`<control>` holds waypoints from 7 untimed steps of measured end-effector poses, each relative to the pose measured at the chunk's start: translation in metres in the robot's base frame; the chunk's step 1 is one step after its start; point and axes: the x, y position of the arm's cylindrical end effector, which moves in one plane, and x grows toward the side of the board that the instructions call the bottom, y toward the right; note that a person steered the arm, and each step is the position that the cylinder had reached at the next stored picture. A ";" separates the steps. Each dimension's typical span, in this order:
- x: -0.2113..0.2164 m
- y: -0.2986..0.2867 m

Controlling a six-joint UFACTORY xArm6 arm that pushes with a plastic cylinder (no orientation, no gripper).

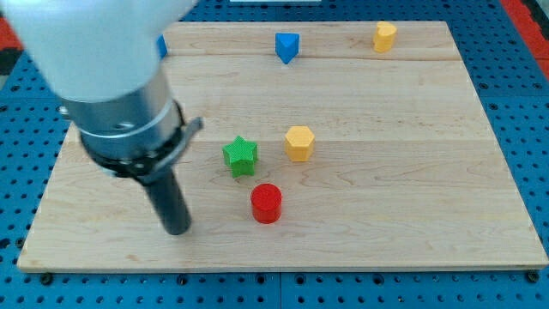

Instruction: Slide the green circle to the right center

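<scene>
surface (pixel 412 206): pale wooden board, lying on a blue perforated base (pixel 532 129).

my tip (pixel 177 230): lower end of a dark rod, down at the surface in the lower left of the board. the bulky arm housing above it fills the view's upper left. there are no fingers on this arm, so nothing to report as apart or together.

green star (pixel 240 156): near the board's middle, up and to the view's right of my tip, apart from it. it is the only green block in view; no green circle can be made out.

yellow hexagon (pixel 299 142): just beside the green star on the view's right, a small gap between them.

red cylinder (pixel 266 203): below the green star and yellow hexagon, to the view's right of my tip, not touching it.

blue block (pixel 287 46): wedge-like, near the top edge, centre.

second yellow block (pixel 385 36): top edge, towards the view's right.

another blue block (pixel 161 46): sliver at the top left, mostly hidden by the arm; shape cannot be told.
</scene>
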 end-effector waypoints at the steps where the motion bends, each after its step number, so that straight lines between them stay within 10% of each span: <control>1: 0.000 0.018; 6: -0.055 0.014; 7: -0.072 -0.062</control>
